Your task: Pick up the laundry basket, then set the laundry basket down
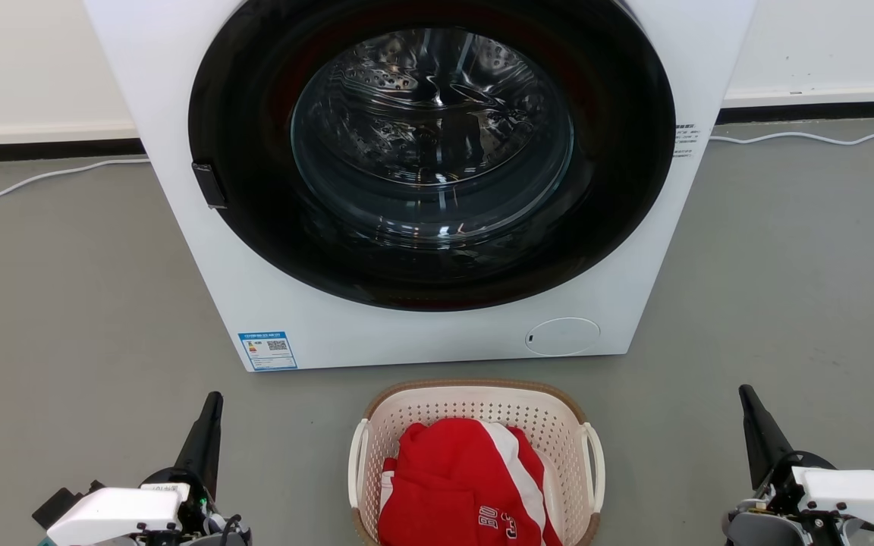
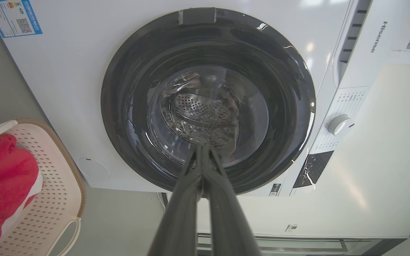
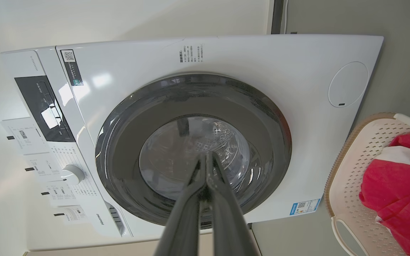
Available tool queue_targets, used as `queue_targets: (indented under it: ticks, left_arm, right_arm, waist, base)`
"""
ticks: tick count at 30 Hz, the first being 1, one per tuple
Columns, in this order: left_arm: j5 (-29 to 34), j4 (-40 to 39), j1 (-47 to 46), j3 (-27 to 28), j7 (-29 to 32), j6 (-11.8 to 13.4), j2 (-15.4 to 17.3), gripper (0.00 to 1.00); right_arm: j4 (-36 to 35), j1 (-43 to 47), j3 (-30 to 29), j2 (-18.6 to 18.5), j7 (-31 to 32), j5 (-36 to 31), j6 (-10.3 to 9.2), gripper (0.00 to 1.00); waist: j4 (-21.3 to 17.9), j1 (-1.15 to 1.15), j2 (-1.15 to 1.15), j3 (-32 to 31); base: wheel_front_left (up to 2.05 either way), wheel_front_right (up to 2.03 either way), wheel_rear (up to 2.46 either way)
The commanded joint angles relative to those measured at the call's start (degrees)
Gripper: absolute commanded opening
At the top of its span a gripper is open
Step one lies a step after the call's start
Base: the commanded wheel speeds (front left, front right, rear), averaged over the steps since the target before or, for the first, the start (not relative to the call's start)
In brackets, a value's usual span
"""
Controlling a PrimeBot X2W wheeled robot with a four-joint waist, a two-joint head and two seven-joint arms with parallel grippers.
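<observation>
Head view: we see the laundry basket (image 1: 482,402) standing upright on the grey floor (image 1: 65,303), just in front of the white washer (image 1: 407,337) and below its round door (image 1: 429,136), which is closed. The basket is cream-white and perforated, with a brown woven-look rim and a white loop handle on each side. Inside it lies a crumpled red garment (image 1: 452,478) with a white stripe and some white lettering, heaped to about the height of the rim.

Our left pincer (image 1: 214,402) is at the lower left and our right pincer (image 1: 746,393) at the lower right, both with their dark fingers pointing towards the washer. The basket sits between them, well apart from each, and neither pincer touches it or its handles.

In the left wrist view, the two long fingers meet at their tips against the dark door glass, so this pincer is clenched with nothing between its fingers. The right wrist view shows the same: its fingers are pressed together at the tips and hold nothing. Each wrist view catches a corner of the basket and the red cloth at its edge.

A white cable (image 1: 42,176) runs along the floor by the wall behind the washer.
</observation>
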Motion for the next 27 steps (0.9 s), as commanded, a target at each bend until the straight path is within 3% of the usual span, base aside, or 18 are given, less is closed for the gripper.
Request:
queue_targets:
  ticks: [1,27]
  left_arm:
    - [0.06,-1.65,-3.19,1.66,0.36,-0.36,0.69,0.00]
    - [0.06,-1.65,-3.19,1.66,0.35,-0.36,0.69,0.00]
  right_arm:
    - [-1.66,-3.43,1.00,-0.18,0.43,0.39,0.42,0.00]
    - [-1.66,-3.43,1.00,-0.18,0.43,0.39,0.42,0.00]
  waist:
    - [0.00,0.00,0.00,0.00]
    - [0.00,0.00,0.00,0.00]
  base:
    - [0.00,0.00,0.00]
    - [0.00,0.00,0.00]
